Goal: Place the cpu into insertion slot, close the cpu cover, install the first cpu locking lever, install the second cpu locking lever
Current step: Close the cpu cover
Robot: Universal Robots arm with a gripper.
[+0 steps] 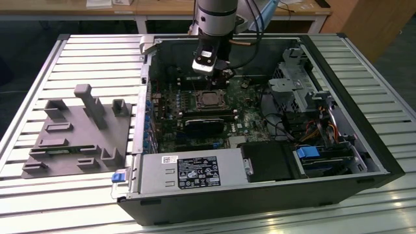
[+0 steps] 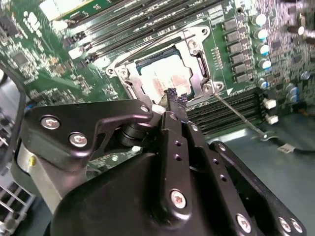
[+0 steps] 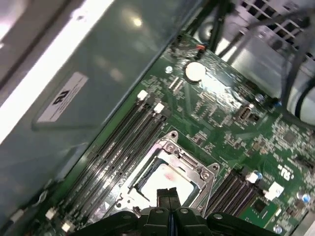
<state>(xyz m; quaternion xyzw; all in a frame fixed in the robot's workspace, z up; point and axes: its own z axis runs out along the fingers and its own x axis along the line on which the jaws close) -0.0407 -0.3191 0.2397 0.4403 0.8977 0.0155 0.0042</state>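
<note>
**Silver cpu sitting in the slot, lever work in hand**

Grey fixture (image 1: 78, 131) is lying on the slatted surface (image 1: 65, 204) at the exterior view's left, beside the open case (image 1: 260, 200). Further toward the exterior view's right, inside the case, the arm (image 1: 215, 19) is reaching down over the board (image 1: 162, 117), above the slot (image 1: 209, 99).

In both wrist views the cpu (image 2: 165, 78) (image 3: 165, 177) is sitting in the slot. The cover (image 3: 189, 158) appears to be lying flat around it, its window framing the metal top. The tool (image 2: 174, 96) (image 3: 170, 192) is pressing its fingers together, pinching nothing, with the tips hovering close over the cover's edge.

In the second wrist view a thin wire lever (image 2: 241, 116) is running out from the socket's corner across the board, seemingly not hooked down. Placing and closing are looking done, so I judge a lever to be the step in hand. That is calling for the closed tip to bear on the thin wire and push it under its catch, without slipping onto the memory slots (image 2: 206, 118) beside it.
</note>
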